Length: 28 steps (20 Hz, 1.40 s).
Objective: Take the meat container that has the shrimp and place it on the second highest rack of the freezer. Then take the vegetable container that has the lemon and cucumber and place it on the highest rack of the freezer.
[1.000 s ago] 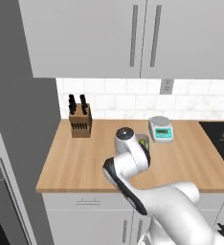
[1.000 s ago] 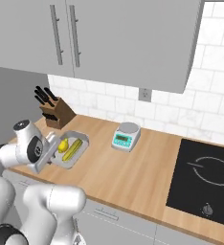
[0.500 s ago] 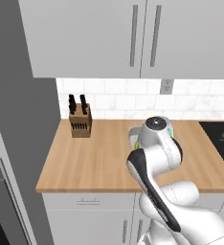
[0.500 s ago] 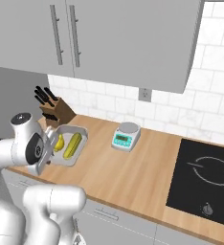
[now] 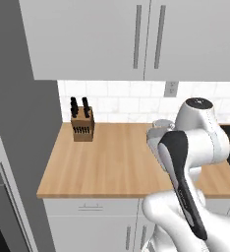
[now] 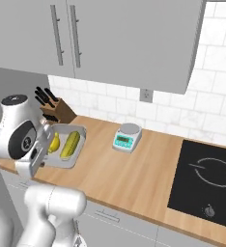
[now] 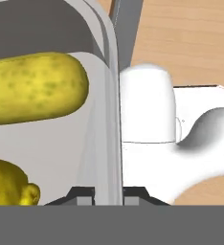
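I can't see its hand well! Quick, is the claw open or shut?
Gripper: shut on the rim of the vegetable container holding the lemon and cucumber.

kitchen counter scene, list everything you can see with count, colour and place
container: 1, pale grey, lifted off the counter, rim pinched by the gripper
lemon: 1, yellow, inside the container
cucumber: 1, yellow-green, inside the container beside the lemon
knife block: 1, brown with black handles, counter back left
kitchen scale: 1, grey and teal, counter near wall
cooktop: 1, black, right end of counter
wall cabinets: grey, above the counter
gripper: 1, dark tips, shut on the container wall
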Tool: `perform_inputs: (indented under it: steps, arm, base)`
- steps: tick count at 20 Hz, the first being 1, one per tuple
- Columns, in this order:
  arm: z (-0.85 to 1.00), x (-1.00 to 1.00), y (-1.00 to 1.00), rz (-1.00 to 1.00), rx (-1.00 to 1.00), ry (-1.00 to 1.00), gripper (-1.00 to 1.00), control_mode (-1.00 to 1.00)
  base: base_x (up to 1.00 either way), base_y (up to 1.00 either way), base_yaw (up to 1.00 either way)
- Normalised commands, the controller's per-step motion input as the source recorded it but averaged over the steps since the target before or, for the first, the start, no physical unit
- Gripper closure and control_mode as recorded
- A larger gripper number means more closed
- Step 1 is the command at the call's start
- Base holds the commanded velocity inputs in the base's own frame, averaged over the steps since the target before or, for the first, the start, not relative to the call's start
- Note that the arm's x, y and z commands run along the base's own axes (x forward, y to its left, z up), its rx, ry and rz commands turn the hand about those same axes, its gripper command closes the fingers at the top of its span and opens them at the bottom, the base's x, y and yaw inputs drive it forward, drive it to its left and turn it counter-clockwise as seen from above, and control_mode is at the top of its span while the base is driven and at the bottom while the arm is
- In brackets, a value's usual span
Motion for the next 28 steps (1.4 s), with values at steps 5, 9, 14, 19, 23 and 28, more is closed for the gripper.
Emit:
perform_inputs:
  steps: [5, 9, 14, 19, 23, 28]
  arm:
    - [0.03, -0.87, -0.71, 0.05, 0.03, -0.30, 1.00, -1.00]
    - [-0.10, -0.33, -0.55, 0.01, 0.02, -0.23, 1.00, -1.00]
    - [-0.18, 0.00, 0.00, 0.00, -0.04, -0.18, 1.00, -1.00]
    - [-0.11, -0.04, 0.03, 0.00, -0.08, -0.15, 1.00, -1.00]
    - [0.00, 0.00, 0.00, 0.00, 0.00, 0.00, 1.00, 1.00]
    - [0.00, 0.00, 0.00, 0.00, 0.00, 0.00, 1.00, 1.00]
  base:
    - [0.00, 0.00, 0.00]
    - [0.00, 0.00, 0.00]
    - [0.00, 0.00, 0.00]
    - [0.00, 0.00, 0.00]
    - [-0.55, 0.43, 0.00]
    - [-0.29, 0.85, -0.03]
